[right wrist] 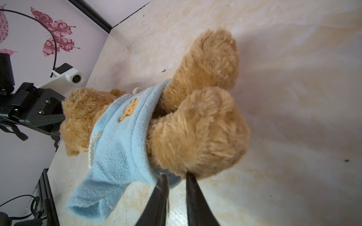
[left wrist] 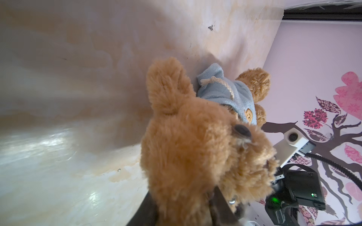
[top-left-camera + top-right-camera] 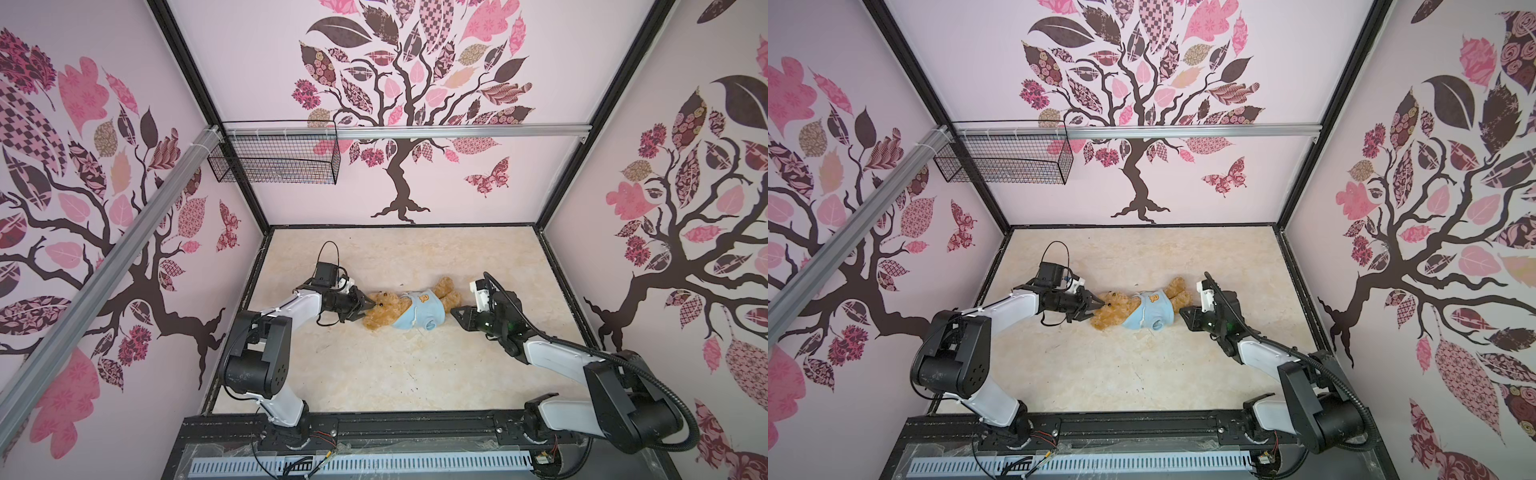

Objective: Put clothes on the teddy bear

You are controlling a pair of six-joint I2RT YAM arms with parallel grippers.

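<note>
The teddy bear (image 3: 384, 313) (image 3: 1115, 313) lies on the table in both top views, head to the left and legs to the right. A light-blue shirt (image 3: 419, 311) (image 1: 121, 140) with an orange emblem covers its torso. My left gripper (image 3: 368, 306) (image 2: 182, 215) is at the head, open, with head fur (image 2: 186, 156) between its spread fingers. My right gripper (image 3: 455, 311) (image 1: 175, 179) is open by the legs. Its tips touch the shirt hem and a foot (image 1: 195, 133), and bare table shows in the gap between them.
A marbled beige table (image 3: 395, 374) carries the bear, walled by patterned panels. A black wire basket (image 3: 274, 158) hangs from a rail on the back wall, high at the left. A black frame beam (image 3: 374, 428) runs along the front edge by both arm bases.
</note>
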